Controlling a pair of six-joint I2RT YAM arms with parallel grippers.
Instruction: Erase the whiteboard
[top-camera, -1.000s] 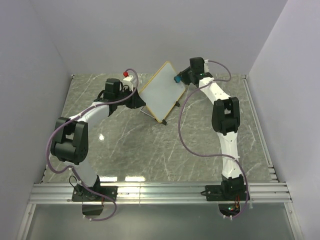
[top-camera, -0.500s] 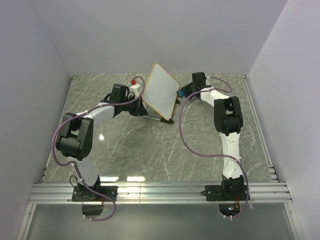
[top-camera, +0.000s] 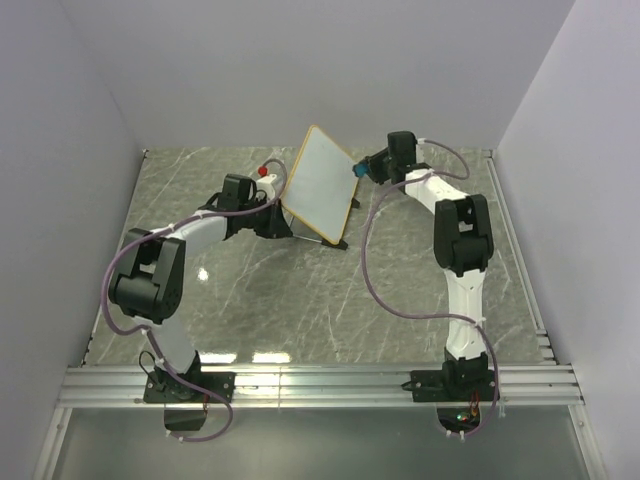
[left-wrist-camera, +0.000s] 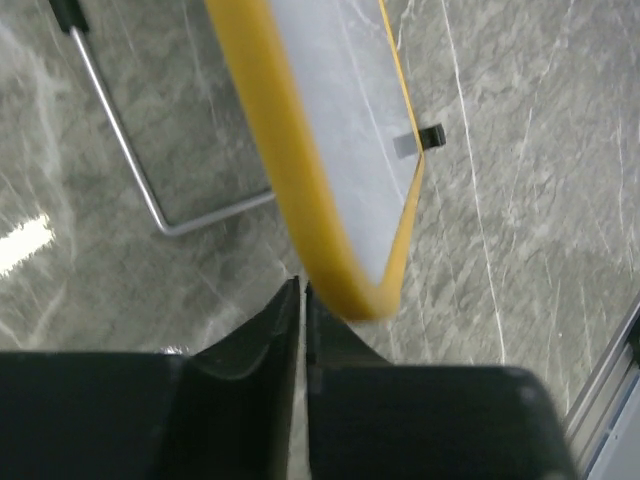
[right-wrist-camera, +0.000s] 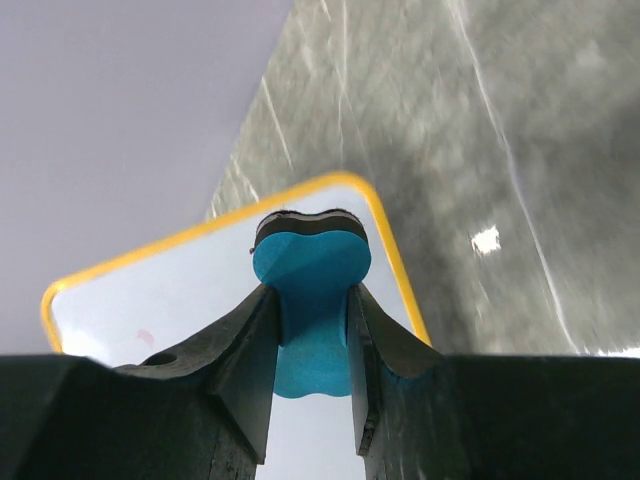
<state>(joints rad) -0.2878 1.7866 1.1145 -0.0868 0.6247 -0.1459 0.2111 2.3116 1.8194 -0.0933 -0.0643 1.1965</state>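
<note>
Left of the board, the left gripper (left-wrist-camera: 302, 295) has its jaws pressed together with nothing between them. Its tips are just beside the board's yellow bottom corner. The board (top-camera: 320, 185) stands tilted on a thin wire stand (left-wrist-camera: 130, 170), on the grey table (top-camera: 300, 290). Its white face looks mostly clean, with a faint pink mark (right-wrist-camera: 145, 337). At the board's right edge, the right gripper (right-wrist-camera: 311, 290) is clamped on a blue eraser (right-wrist-camera: 310, 262). The eraser's dark end sits at the board's right corner.

tilted whiteboard (top-camera: 320, 185) mid-table, wire stand (left-wrist-camera: 132, 165) at its foot, open tabletop (top-camera: 300, 300) nearer
</note>
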